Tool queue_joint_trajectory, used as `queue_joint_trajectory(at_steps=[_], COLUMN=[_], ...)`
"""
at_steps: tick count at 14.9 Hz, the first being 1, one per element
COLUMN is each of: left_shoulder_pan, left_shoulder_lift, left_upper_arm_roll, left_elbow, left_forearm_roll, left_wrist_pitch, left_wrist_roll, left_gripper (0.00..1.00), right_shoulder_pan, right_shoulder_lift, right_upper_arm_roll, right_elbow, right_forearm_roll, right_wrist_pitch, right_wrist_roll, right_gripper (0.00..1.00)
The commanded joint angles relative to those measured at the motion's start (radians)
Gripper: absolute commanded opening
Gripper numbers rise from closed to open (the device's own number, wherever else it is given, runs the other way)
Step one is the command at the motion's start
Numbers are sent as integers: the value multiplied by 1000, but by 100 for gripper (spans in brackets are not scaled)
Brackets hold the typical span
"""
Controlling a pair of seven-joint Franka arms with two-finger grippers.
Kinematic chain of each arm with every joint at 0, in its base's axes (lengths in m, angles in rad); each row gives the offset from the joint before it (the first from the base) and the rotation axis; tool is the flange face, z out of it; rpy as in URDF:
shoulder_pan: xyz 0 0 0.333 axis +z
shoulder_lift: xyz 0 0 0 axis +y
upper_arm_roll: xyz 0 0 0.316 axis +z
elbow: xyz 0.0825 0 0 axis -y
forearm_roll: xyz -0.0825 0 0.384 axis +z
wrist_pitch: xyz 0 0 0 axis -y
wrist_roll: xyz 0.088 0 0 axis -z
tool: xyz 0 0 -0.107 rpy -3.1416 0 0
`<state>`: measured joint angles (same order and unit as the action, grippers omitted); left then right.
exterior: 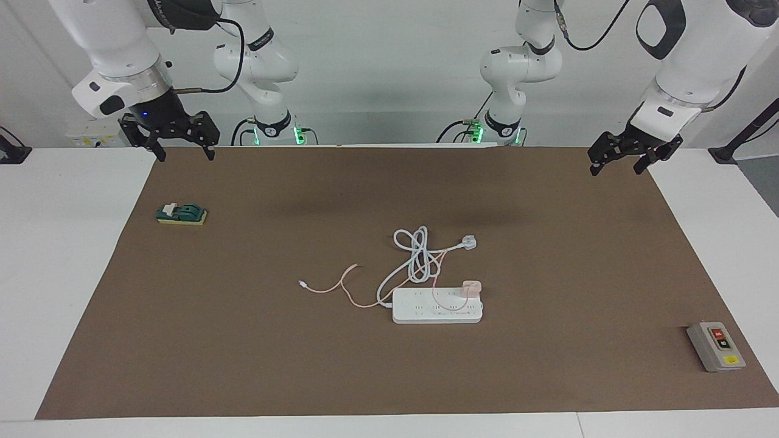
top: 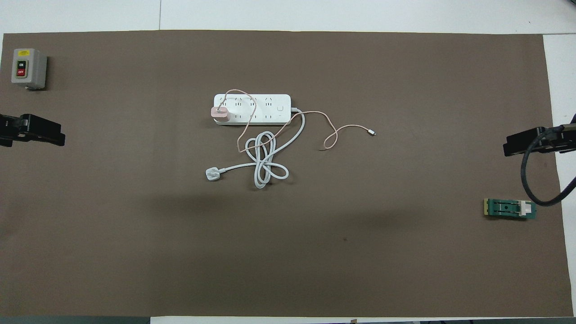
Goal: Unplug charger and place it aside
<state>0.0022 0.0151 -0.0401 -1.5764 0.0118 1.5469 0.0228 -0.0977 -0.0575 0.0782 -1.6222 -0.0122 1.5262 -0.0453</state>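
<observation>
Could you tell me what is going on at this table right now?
Nothing is being handled yet. The pink charger sits plugged into the white power strip mid-table. The left gripper and right gripper both hang open and empty in the air, over the mat's left and right edges.

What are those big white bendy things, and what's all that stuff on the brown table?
Those are two robot arms with black jaws for grabbing. One picture looks at them from across the table, the other looks down from above. The left gripper and right gripper both hang open at the table's ends, holding nothing. In the middle lies a white power strip with a small pink charger plugged in. Its thin pink cable trails away. A coiled white cord lies nearer the robots.
</observation>
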Motion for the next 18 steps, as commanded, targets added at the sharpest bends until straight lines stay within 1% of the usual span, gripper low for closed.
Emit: queue_joint_trajectory(at_steps=[1,3,5,6,8,9,11,12,13,16,17,18], left_shoulder_pan=[-1,-1,-1,4,2,-7,-48,-68,-92,-123,-126,-143], left_shoulder_lift=[-10,-18,-20,-14,20,52,109,132,175,273,317,386], left_upper_arm_roll=[23,22,22,23,23,23,19,19,19,17,19,19], left_elbow=[-11,-25,-36,-36,-30,-21,-7,-5,-1,61,90,158], left_forearm_roll=[-13,-13,-22,-51,-78,-79,-82,-81,-81,-88,-102,-104], left_wrist_pitch=[-4,-7,-8,-5,7,22,82,105,120,189,197,193], left_wrist_roll=[-35,-173,-242,-307,-479,-586,-824,-915,-1013,-1268,-1323,-1397], left_gripper=[100,100,100,100,100,100,100,100,100,100,100,100], right_shoulder_pan=[-13,-8,-4,4,33,51,120,147,180,234,252,271], right_shoulder_lift=[-19,-19,-22,-22,-18,-16,-2,31,85,206,256,301], right_upper_arm_roll=[6,6,8,8,9,9,9,9,8,8,8,8], right_elbow=[-19,-19,-33,-39,-65,-89,-131,-127,-108,-47,-12,17], right_forearm_roll=[17,17,18,20,76,107,123,144,205,296,334,368], right_wrist_pitch=[-6,-4,5,15,51,83,153,176,219,310,339,377], right_wrist_roll=[8,13,28,71,236,336,537,638,762,991,1077,1152], right_gripper=[100,100,100,100,100,100,100,100,100,100,100,100])
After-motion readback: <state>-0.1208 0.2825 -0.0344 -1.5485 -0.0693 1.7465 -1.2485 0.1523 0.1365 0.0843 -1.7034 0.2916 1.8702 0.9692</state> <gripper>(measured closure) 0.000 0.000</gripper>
